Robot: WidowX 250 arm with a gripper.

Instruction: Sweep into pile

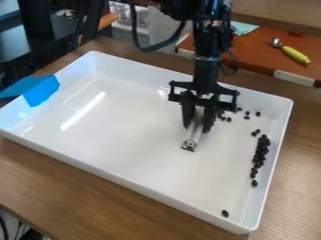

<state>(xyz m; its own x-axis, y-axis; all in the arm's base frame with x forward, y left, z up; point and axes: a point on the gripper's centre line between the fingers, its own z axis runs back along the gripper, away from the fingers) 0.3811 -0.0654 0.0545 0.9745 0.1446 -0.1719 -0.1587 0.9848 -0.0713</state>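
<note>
Over the right-of-centre part of the white tray (pixel 138 180), the black gripper (pixel 197 127) hangs down, shut on a silvery metal bar (pixel 193 136). The bar lies between the two fingers, with its dark-edged end low over the tray floor or on it; I cannot tell which. Several dark beans (pixel 260 152) form a long cluster near the tray's right wall. More beans (pixel 247 117) are scattered behind and right of the gripper, some partly hidden by it. A single bean (pixel 225 213) lies near the front right corner.
A blue piece (pixel 41 90) hangs over the tray's left rim. The wooden table (pixel 81 204) surrounds the tray. Behind, on an orange-brown surface (pixel 263 51), are a spoon with a yellow-green handle (pixel 294 54) and a pale green cloth (pixel 243 28).
</note>
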